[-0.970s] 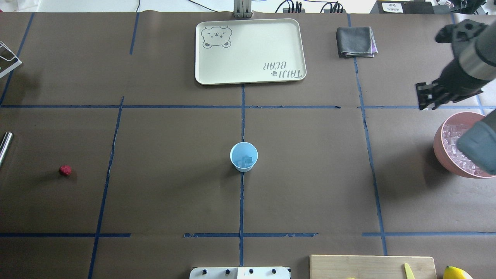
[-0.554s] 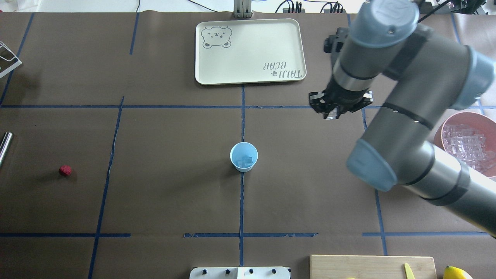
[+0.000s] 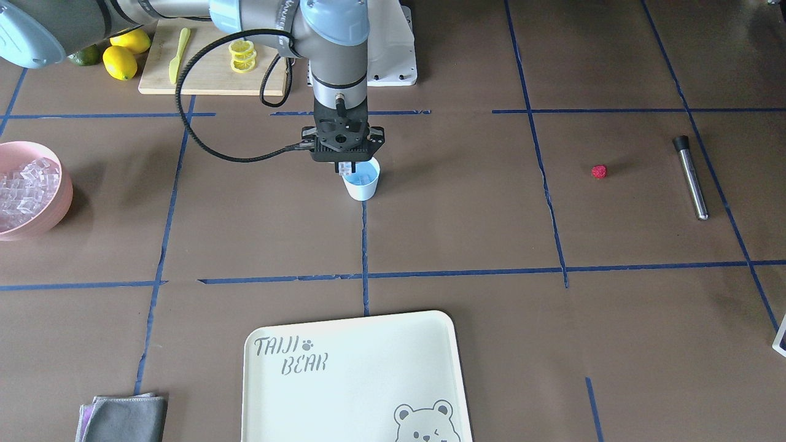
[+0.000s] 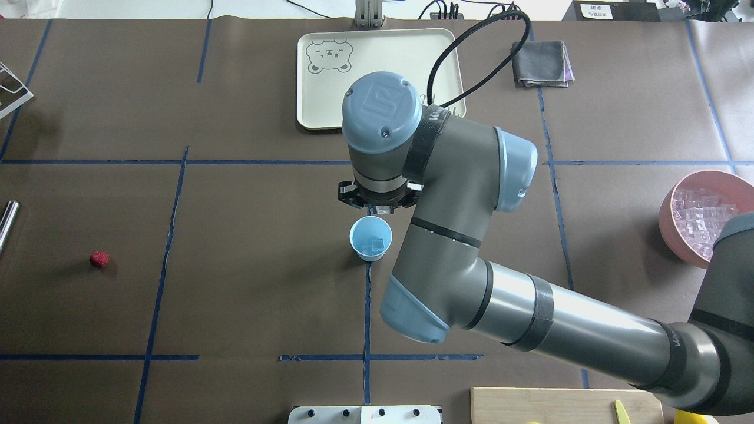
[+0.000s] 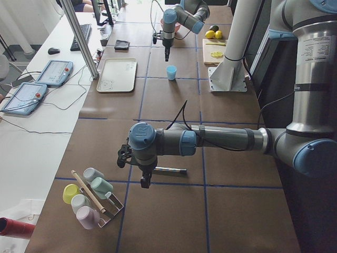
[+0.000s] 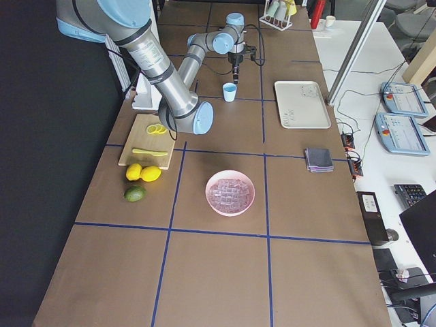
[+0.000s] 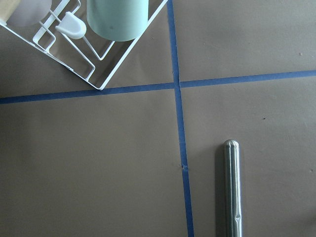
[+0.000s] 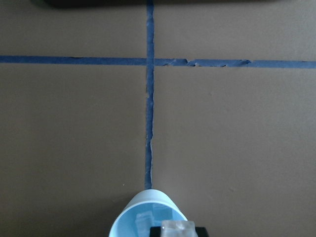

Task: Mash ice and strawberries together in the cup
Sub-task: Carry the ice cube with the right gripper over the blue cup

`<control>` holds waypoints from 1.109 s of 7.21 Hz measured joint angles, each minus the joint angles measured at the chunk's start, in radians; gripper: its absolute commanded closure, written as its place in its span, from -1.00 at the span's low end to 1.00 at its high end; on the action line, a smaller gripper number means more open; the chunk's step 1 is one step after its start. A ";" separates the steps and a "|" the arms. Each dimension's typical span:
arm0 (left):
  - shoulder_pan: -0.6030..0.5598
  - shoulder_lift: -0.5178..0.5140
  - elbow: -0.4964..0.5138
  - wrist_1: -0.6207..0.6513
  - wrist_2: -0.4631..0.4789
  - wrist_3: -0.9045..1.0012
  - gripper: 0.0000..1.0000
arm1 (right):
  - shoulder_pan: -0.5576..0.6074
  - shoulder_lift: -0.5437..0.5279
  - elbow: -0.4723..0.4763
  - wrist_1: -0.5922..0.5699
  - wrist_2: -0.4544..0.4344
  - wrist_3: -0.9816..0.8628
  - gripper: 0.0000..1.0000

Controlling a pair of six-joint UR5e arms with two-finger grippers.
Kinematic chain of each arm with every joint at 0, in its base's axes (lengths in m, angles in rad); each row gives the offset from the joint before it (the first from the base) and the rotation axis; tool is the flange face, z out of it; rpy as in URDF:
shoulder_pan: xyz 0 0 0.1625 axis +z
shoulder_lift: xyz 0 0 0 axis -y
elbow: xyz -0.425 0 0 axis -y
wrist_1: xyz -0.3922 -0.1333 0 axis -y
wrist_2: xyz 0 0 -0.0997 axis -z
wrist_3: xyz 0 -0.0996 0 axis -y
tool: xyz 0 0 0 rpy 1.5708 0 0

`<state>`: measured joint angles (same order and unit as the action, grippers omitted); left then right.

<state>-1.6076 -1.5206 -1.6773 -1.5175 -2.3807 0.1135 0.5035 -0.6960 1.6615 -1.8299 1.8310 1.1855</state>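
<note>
Ice cube [image 8: 178, 228] is pinched by the right gripper [image 3: 347, 166] over the cup [image 3: 363, 187]; next it should be released inside.

Worktop [image 3: 460, 215]: brown, blue tape grid. Cup [image 3: 361, 188]: pale blue outside, deeper blue inside. Ice [image 3: 18, 190]: clear. Strawberry [image 3: 599, 171]: red. Bowl [image 3: 62, 207]: pink. Tray [image 3: 368, 380]: cream, grey bear print. Cloth [image 3: 126, 418]: grey. Lemons [image 3: 120, 62]: yellow. Right claw [image 3: 347, 166]: black. Arm [image 3: 334, 58]: grey, pale-blue caps.

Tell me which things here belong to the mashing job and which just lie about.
Job: light-blue plastic cup; clear ice cube in right claw; pink bowl of ice; red bumpy strawberry; steel rod.
Lying about: cream bear tray; grey cloth; yellow lemons; wooden board.
</note>
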 measured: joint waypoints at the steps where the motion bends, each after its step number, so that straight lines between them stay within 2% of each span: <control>1: 0.000 0.000 0.001 0.000 0.000 0.000 -1.00 | -0.019 0.004 -0.011 0.013 -0.011 0.006 0.98; 3: 0.000 0.001 0.001 0.000 0.000 0.000 -1.00 | -0.033 0.001 -0.022 0.032 -0.016 0.014 0.90; 4: 0.000 0.001 0.001 -0.001 0.000 0.000 -1.00 | -0.036 0.000 -0.024 0.034 -0.016 0.027 0.63; 5: 0.000 0.001 0.001 -0.001 0.000 0.000 -1.00 | -0.036 0.000 -0.027 0.036 -0.016 0.037 0.20; 6: 0.000 0.001 0.001 -0.001 0.001 0.000 -1.00 | -0.037 -0.001 -0.028 0.040 -0.016 0.043 -0.55; 7: 0.000 0.001 0.002 -0.001 0.001 0.000 -1.00 | -0.037 -0.001 -0.029 0.043 -0.016 0.045 -0.84; 8: 0.000 0.001 0.003 -0.001 0.001 0.000 -1.00 | -0.037 -0.001 -0.029 0.046 -0.016 0.046 -0.90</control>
<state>-1.6076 -1.5200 -1.6743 -1.5180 -2.3793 0.1135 0.4664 -0.6975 1.6326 -1.7834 1.8147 1.2313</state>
